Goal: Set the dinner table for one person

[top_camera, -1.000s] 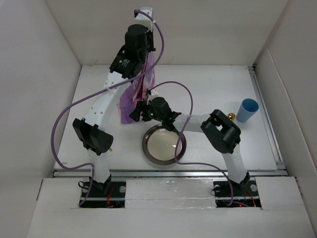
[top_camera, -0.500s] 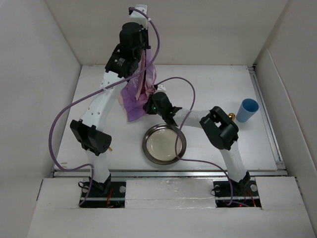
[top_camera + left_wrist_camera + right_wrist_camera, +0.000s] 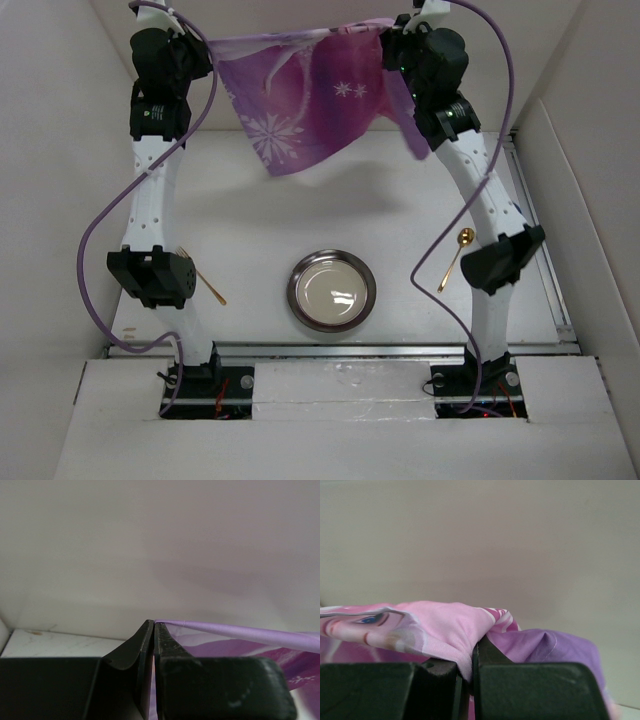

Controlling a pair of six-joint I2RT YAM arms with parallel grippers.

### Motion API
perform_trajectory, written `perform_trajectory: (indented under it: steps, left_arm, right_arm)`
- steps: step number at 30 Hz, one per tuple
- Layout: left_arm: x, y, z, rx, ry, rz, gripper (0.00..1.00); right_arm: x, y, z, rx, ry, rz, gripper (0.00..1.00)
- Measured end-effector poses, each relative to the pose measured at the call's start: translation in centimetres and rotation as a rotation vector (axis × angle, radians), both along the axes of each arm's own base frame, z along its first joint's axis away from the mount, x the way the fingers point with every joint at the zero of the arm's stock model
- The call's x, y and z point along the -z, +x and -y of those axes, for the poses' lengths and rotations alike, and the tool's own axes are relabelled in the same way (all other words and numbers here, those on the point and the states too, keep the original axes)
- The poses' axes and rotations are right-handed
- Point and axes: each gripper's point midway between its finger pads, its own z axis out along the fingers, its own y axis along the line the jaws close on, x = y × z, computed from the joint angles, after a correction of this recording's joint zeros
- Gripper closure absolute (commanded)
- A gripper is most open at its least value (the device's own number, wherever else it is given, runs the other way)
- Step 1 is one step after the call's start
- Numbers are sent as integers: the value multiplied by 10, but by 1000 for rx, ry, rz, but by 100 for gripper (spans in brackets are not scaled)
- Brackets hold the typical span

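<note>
1. The table (image 3: 300,215) is the white top that fills the middle of the overhead view. White walls (image 3: 60,150) stand at its sides and far end, and a metal rail (image 3: 340,347) runs along its near edge by the arm bases.
2. A round metal plate (image 3: 332,290) sits flat on the table near the rail, about midway between the two arms.
3. A gold fork (image 3: 207,283) lies left of the plate, well apart from it. Its far end is partly hidden under the left arm.
4. A gold spoon (image 3: 454,260) lies right of the plate, also apart from it, with its bowl pointing away from the rail.
5. A purple placemat (image 3: 310,90) printed with snowflakes is held in the air beyond the plate, over the far part of the table. It is stretched wide between the arms, and its lower edge sags to a point on the left half.
6. The left gripper (image 3: 153,630) has its fingers pressed together on the placemat's left top edge, which runs taut to the right.
7. The right gripper (image 3: 472,655) is clamped on a bunched fold of the placemat at the other top corner.
</note>
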Motion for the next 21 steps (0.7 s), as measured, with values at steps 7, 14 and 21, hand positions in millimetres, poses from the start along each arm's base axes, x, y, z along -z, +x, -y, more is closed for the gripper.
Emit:
perform_trajectory:
  steps: [7, 14, 21]
  left_arm:
    - [73, -16, 9, 55, -36, -99, 100]
    - [168, -24, 20, 101, -81, -273, 100]
    - [154, -21, 29, 138, -105, -250, 100]
  right_arm:
    - [81, -53, 5, 18, -206, -92, 100]
    - [341, -82, 17, -25, -400, -571, 100]
    - [291, -53, 35, -27, -318, -523, 100]
